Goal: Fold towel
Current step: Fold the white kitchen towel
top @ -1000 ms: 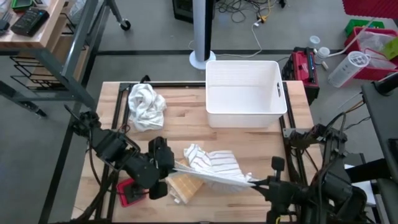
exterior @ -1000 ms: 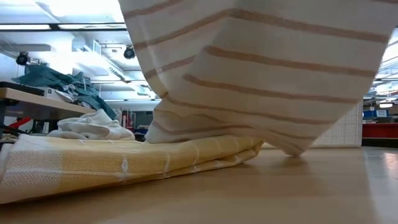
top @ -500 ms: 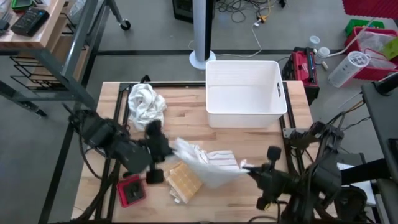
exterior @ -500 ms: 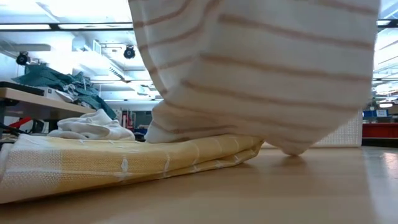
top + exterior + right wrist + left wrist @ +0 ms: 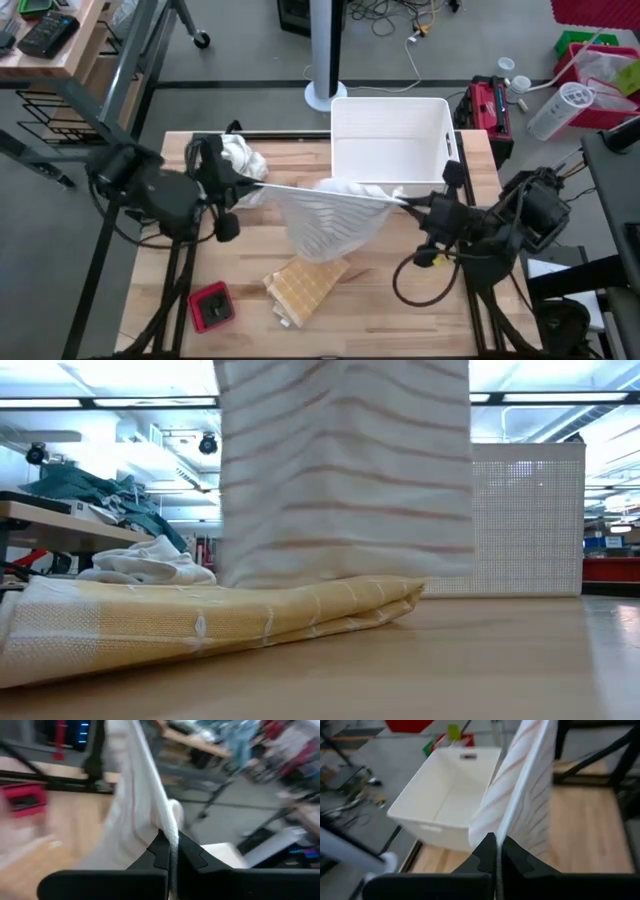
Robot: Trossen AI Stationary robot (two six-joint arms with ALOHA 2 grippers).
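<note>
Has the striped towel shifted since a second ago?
Yes. The striped towel has moved up the high view, away from the yellow towel and toward the white bin, stretched between the left tool and right tool.

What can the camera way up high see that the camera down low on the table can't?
Only the high view shows the left gripper and right gripper, each shut on a top corner of the striped towel, stretching it out between them. It alone also shows the small red object near the table's front edge.

Only the low view shows the room behind the table, with its ceiling lights.

Both show the hanging striped towel, the folded yellow towel and the crumpled white cloth.
</note>
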